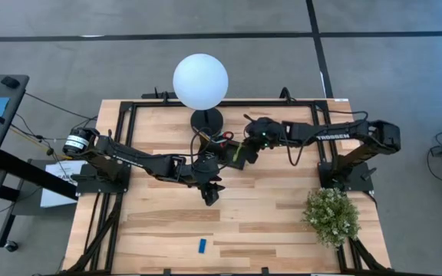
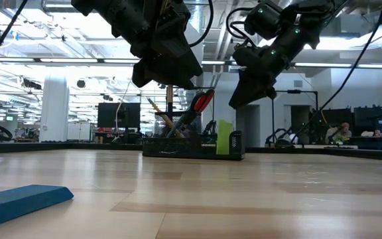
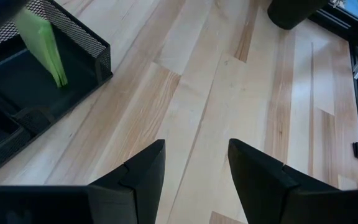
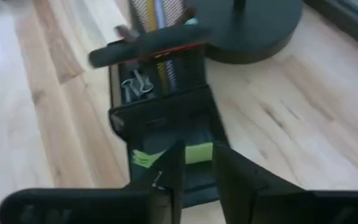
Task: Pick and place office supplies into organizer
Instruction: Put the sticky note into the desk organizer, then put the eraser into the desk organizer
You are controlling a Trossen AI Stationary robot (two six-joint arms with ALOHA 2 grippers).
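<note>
The black mesh organizer (image 1: 219, 147) (image 2: 178, 149) sits just in front of the lamp base. In it stand the red-handled scissors (image 2: 203, 101), pens and pencils (image 4: 157, 12) and silvery clips (image 4: 135, 84). The lime-green sticky pad (image 2: 225, 137) (image 3: 42, 43) (image 4: 197, 152) stands on edge, leaning in an end compartment. My right gripper (image 1: 240, 151) (image 2: 239, 99) (image 4: 199, 171) hovers just above the pad, narrowly open and clear of it. My left gripper (image 1: 210, 195) (image 3: 196, 168) is open over bare wood nearer me. The blue eraser (image 1: 202, 245) (image 2: 18, 199) lies flat near the near edge.
The white globe lamp (image 1: 200, 80) stands on its round black base (image 1: 206, 119) (image 4: 247, 28) right behind the organizer. A green potted plant (image 1: 331, 215) sits at the right near corner. Bare wood stretches between the organizer and the eraser.
</note>
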